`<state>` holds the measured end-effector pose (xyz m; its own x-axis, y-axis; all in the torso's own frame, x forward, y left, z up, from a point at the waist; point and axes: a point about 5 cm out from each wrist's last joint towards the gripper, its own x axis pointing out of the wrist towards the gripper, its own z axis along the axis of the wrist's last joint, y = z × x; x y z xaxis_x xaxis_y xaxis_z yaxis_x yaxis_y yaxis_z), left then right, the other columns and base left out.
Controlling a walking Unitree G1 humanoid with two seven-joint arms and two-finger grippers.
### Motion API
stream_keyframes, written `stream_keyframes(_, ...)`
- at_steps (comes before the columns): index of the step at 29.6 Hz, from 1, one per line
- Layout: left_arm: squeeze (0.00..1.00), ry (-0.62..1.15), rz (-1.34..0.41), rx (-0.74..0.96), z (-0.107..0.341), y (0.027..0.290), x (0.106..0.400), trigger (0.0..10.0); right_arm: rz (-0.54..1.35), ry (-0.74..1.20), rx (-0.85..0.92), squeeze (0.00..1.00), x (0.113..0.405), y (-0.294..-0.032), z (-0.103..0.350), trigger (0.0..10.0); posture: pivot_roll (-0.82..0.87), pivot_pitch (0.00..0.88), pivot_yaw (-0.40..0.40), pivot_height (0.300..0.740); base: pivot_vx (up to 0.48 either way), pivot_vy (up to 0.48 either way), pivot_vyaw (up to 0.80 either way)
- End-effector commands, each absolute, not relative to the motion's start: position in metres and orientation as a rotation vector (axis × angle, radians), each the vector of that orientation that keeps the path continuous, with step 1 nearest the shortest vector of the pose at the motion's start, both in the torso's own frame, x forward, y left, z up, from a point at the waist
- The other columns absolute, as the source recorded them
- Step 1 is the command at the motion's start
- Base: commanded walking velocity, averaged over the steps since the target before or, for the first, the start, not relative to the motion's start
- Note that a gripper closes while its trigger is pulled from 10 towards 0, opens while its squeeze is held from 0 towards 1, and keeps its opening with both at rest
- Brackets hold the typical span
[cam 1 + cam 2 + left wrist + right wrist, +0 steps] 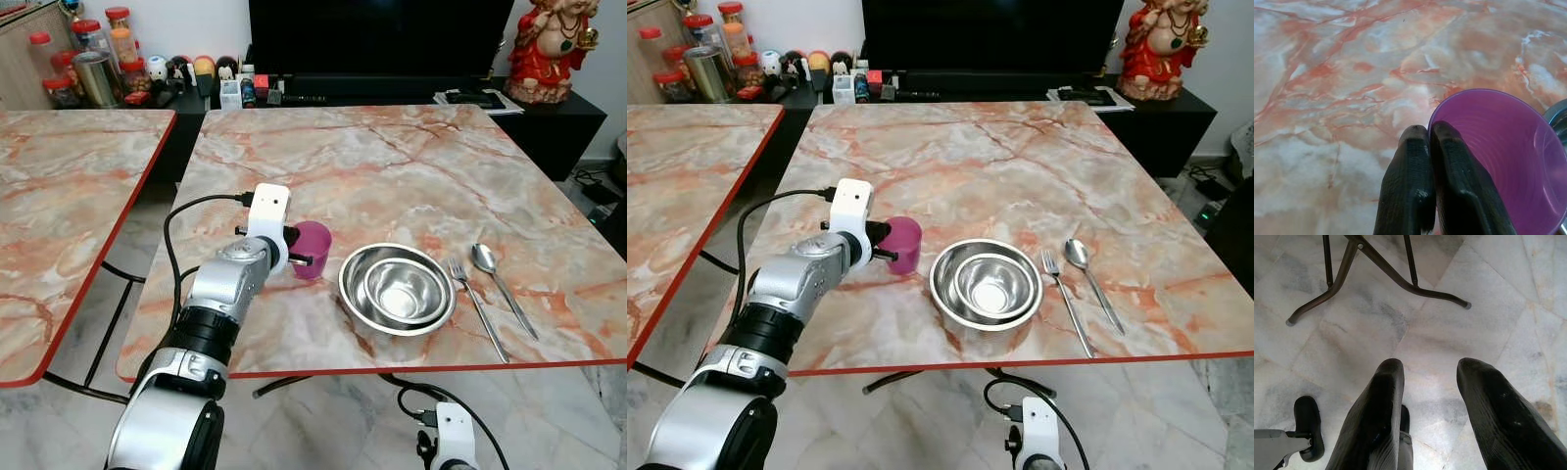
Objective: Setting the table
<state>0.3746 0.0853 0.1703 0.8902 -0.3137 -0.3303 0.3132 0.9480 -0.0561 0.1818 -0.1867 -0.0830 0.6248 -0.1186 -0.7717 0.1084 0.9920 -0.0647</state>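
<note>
A purple plastic cup [316,245] stands on the marble table [392,157], just left of two nested steel bowls [397,290]. My left gripper [1429,133] is shut on the cup [1508,147], pinching its near rim with one finger inside and one outside. A fork [478,309] and a spoon [501,280] lie side by side to the right of the bowls. Below the table's front edge my right gripper [1430,369] hangs open over the floor with nothing between its fingers.
A second marble table [59,186] stands to the left across a narrow gap. Behind the table is a dark TV cabinet [549,117] with jars [93,64], small bottles and a red figurine [549,49]. Table legs [1376,269] cross the tiled floor.
</note>
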Motion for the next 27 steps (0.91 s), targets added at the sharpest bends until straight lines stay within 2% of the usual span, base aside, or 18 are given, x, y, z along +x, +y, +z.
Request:
stream_keyframes(1, 0.00, 0.329, -0.325, 0.001, 0.1778, 0.0856, 0.3749, 10.0, -0.136, 0.885, -0.006, 0.00, 0.1824, -0.1870, -0.0827, 10.0, 0.05, 0.000, -0.021, 0.740, 0.000, 0.000, 0.00)
stream_keyframes(12, 0.00, 0.358, -0.351, 0.024, 0.1728, 0.0823, 0.3707, 10.0, -0.135, 0.886, -0.006, 0.00, 0.1828, -0.1864, -0.0826, 10.0, 0.05, 0.000, -0.020, 0.740, 0.000, 0.000, 0.00)
stream_keyframes(13, 0.33, 0.358, -0.351, 0.025, 0.1727, 0.0822, 0.3707, 10.0, -0.135, 0.886, -0.006, 0.00, 0.1829, -0.1864, -0.0826, 10.0, 0.05, 0.000, -0.020, 0.740, 0.000, 0.000, 0.00)
stream_keyframes(14, 0.33, 0.358, -0.352, 0.025, 0.1727, 0.0822, 0.3707, 10.0, -0.136, 0.886, -0.006, 0.00, 0.1829, -0.1865, -0.0826, 10.0, 0.05, 0.000, -0.020, 0.740, 0.000, 0.000, 0.00)
stream_keyframes(15, 0.40, 0.360, -0.352, 0.025, 0.1727, 0.0822, 0.3705, 10.0, -0.135, 0.886, -0.006, 0.00, 0.1830, -0.1864, -0.0826, 10.0, 0.05, 0.000, -0.020, 0.740, 0.000, 0.000, 0.00)
stream_keyframes(18, 0.40, 0.360, -0.352, 0.025, 0.1727, 0.0822, 0.3704, 10.0, -0.135, 0.886, -0.006, 0.00, 0.1830, -0.1864, -0.0826, 10.0, 0.05, 0.000, -0.020, 0.740, 0.000, 0.000, 0.00)
stream_keyframes(19, 0.89, 0.361, -0.352, 0.025, 0.1726, 0.0823, 0.3703, 10.0, -0.135, 0.886, -0.006, 0.00, 0.1829, -0.1864, -0.0826, 10.0, 0.05, 0.000, -0.020, 0.740, 0.000, 0.000, 0.00)
stream_keyframes(24, 0.84, 0.364, -0.354, 0.024, 0.1718, 0.0819, 0.3700, 10.0, -0.136, 0.886, -0.005, 0.00, 0.1830, -0.1862, -0.0826, 10.0, 0.05, 0.000, -0.019, 0.740, 0.000, 0.000, 0.00)
stream_keyframes(27, 1.00, 0.364, -0.359, 0.029, 0.1704, 0.0811, 0.3694, 10.0, -0.136, 0.886, -0.005, 0.00, 0.1829, -0.1860, -0.0826, 10.0, 0.05, 0.000, -0.019, 0.740, 0.000, 0.000, 0.00)
